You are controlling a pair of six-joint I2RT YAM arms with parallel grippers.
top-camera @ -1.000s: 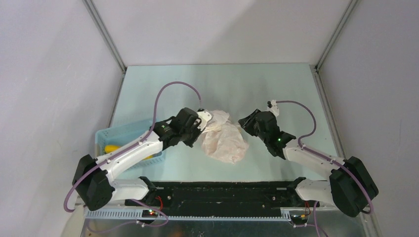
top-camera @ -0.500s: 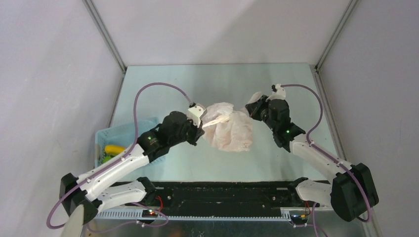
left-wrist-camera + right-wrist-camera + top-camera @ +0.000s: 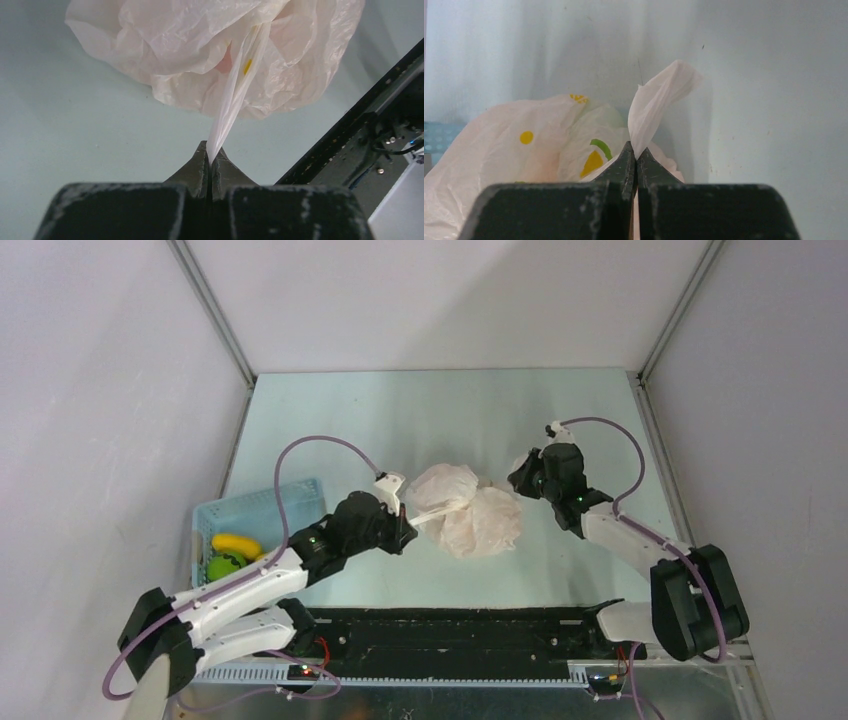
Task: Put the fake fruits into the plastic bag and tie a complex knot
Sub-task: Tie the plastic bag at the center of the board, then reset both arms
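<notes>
While the plastic bag [image 3: 470,520] sits bulging in the middle of the counter [image 3: 420,410], the left fingers [image 3: 197,170] pinch one handle strip [image 3: 235,95] at its nine o'clock. The right fingers [image 3: 647,167] pinch another at two o'clock. Knot-tying seems the step in hand; next, the tails need crossing.

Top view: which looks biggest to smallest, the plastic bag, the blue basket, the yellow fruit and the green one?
1. plastic bag and blue basket: about alike; the left arm hides part of the basket.
2. yellow fruit.
3. green fruit, slightly smaller.
</notes>
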